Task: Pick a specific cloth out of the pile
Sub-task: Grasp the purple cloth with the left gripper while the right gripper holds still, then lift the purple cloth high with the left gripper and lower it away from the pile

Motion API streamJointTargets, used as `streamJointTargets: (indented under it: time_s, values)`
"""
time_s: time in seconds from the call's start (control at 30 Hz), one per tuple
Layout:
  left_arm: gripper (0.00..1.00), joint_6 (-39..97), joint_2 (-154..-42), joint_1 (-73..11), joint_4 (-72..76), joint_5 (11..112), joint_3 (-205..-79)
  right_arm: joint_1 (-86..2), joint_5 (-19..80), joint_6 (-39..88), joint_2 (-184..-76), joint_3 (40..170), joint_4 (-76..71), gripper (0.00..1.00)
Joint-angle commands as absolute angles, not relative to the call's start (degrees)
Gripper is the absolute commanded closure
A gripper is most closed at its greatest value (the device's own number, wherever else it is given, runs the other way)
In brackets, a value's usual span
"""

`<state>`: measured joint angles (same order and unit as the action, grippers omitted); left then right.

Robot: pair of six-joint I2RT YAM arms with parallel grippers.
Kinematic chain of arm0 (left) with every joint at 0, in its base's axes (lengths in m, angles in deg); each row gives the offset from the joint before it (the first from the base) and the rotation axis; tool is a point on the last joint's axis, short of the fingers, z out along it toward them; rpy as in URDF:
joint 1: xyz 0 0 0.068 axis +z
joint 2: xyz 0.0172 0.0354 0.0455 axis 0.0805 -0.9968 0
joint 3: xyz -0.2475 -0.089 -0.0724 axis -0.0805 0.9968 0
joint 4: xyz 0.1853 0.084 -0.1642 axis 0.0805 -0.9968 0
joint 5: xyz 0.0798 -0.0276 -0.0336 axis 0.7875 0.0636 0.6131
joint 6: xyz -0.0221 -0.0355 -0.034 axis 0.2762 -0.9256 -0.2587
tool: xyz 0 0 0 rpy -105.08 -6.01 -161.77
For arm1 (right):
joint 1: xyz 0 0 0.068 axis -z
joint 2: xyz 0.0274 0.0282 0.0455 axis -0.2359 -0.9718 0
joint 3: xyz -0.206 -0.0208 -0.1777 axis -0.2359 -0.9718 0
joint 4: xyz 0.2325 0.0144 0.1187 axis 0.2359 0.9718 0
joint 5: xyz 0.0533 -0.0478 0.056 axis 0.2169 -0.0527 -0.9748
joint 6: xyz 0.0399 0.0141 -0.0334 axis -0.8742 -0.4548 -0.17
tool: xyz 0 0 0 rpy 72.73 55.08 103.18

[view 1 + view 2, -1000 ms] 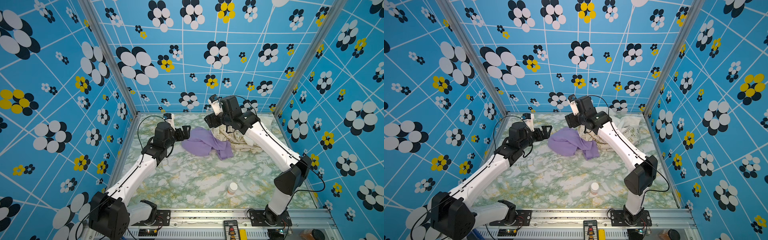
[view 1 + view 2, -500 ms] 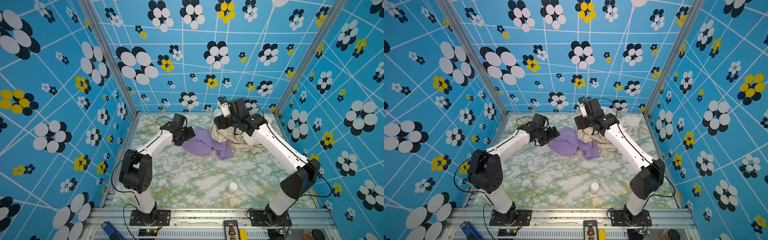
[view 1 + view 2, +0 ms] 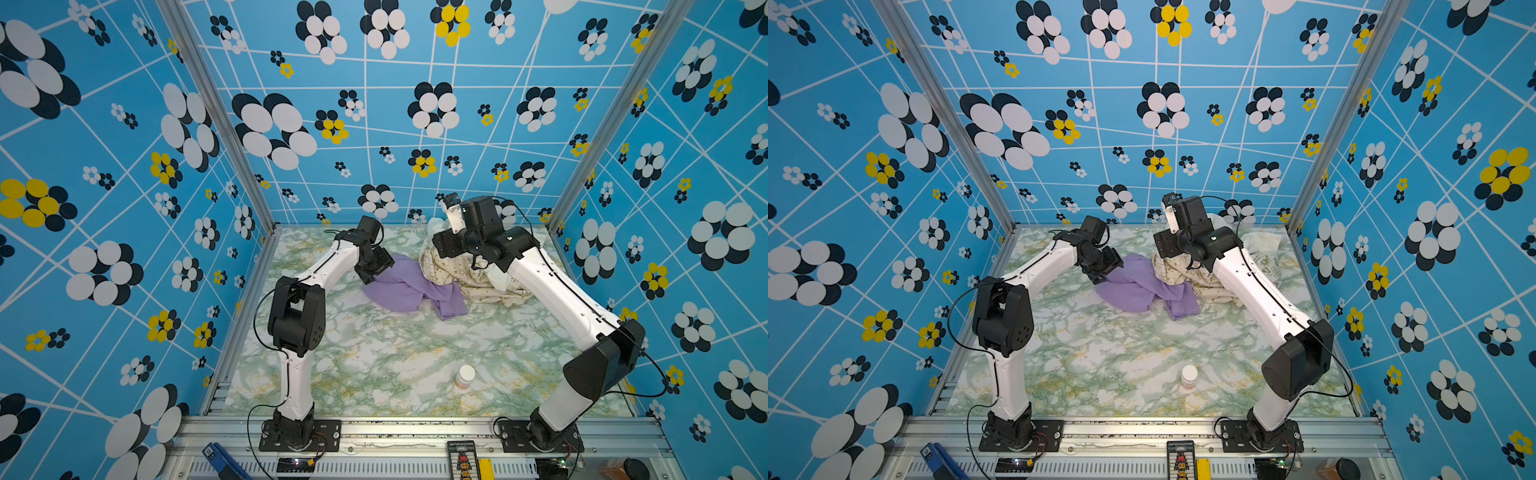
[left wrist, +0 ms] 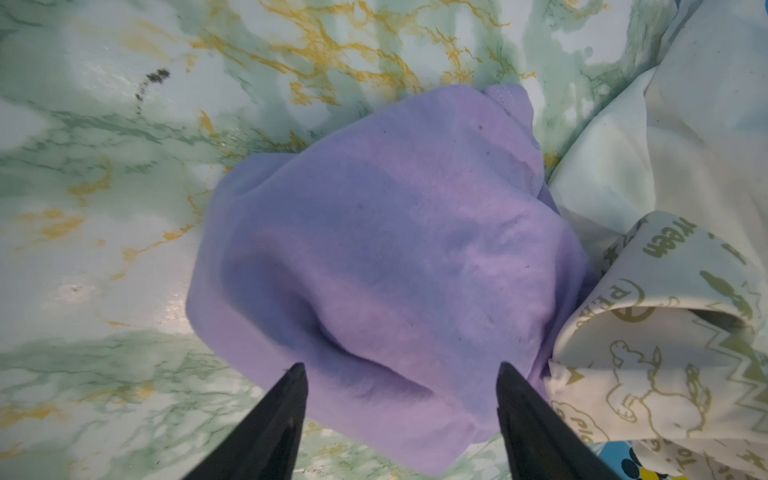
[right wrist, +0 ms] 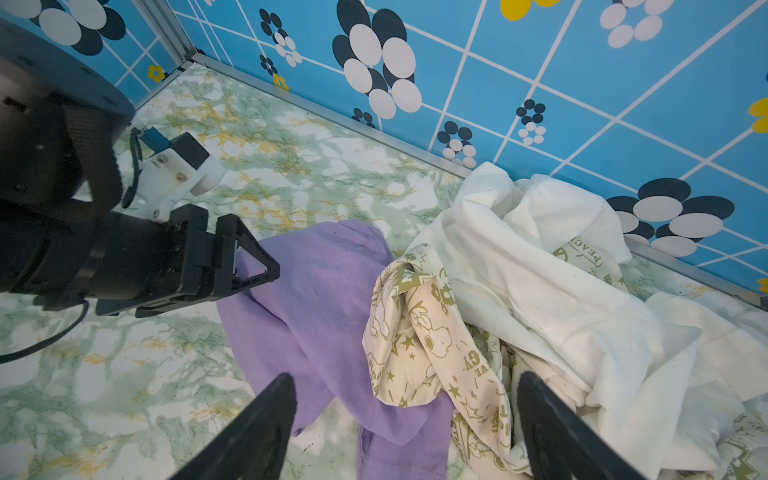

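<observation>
The lavender cloth lies crumpled mid-frame in both top views, touching the pile to its right. The left gripper straddles its upper-left edge, jaws spread; the right gripper hangs spread above the pile

Blue walls with black-white-yellow flower print, white grid lines; green-gold marble tabletop; aluminium corner posts.

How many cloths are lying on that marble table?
3 visible: a purple cloth spread on the table, a cream printed cloth overlapping it, a white cloth heaped behind that. More may be buried.
</observation>
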<state>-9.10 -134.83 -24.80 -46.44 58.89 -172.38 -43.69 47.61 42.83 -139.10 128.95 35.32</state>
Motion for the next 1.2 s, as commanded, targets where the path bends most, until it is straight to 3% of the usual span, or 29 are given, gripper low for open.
streamJointTargets:
  time_s: [0.0, 0.1, 0.27, 0.4, 0.5, 0.73, 0.8, 1.0, 1.17]
  values:
    - [0.31, -10.4, -138.9, -25.5, -55.3, 60.1, -177.4, -43.2, 48.0, 42.7, -139.5, 130.2, 36.0, 0.14]
    - [0.45, -10.3, -142.0, -25.8, -58.8, 60.6, -181.0, -43.1, 47.7, 42.8, -140.0, 130.6, 36.1, 0.14]
    - [0.54, -10.8, -144.9, -25.7, -59.7, 59.3, -182.9, -42.9, 47.7, 43.0, -140.4, 130.9, 36.2, 0.14]
    - [0.83, -11.0, -145.0, -25.5, -58.5, 59.0, -182.9, -42.9, 47.8, 43.2, -140.3, 130.6, 36.4, 0.14]
    - [1.00, -10.4, -143.7, -25.1, -56.7, 59.7, -182.8, -42.8, 48.0, 43.3, -140.2, 130.0, 36.5, 0.14]
    - [1.00, -8.4, -137.7, -22.0, -51.1, 61.9, -182.7, -42.8, 47.3, 43.0, -139.3, 127.9, 35.7, 0.12]
    - [1.00, -7.8, -135.3, -20.7, -48.6, 62.4, -182.7, -42.7, 46.7, 42.9, -139.2, 127.6, 35.7, 0.05]
    - [1.00, -9.7, -128.4, -16.0, -40.3, 62.1, -183.2, -42.8, 45.3, 43.0, -139.1, 127.1, 34.9, 0.01]
    - [1.00, -8.3, -127.9, -12.1, -38.6, 63.3, -191.6, -42.7, 44.6, 43.0, -139.8, 127.7, 34.6, 0.01]
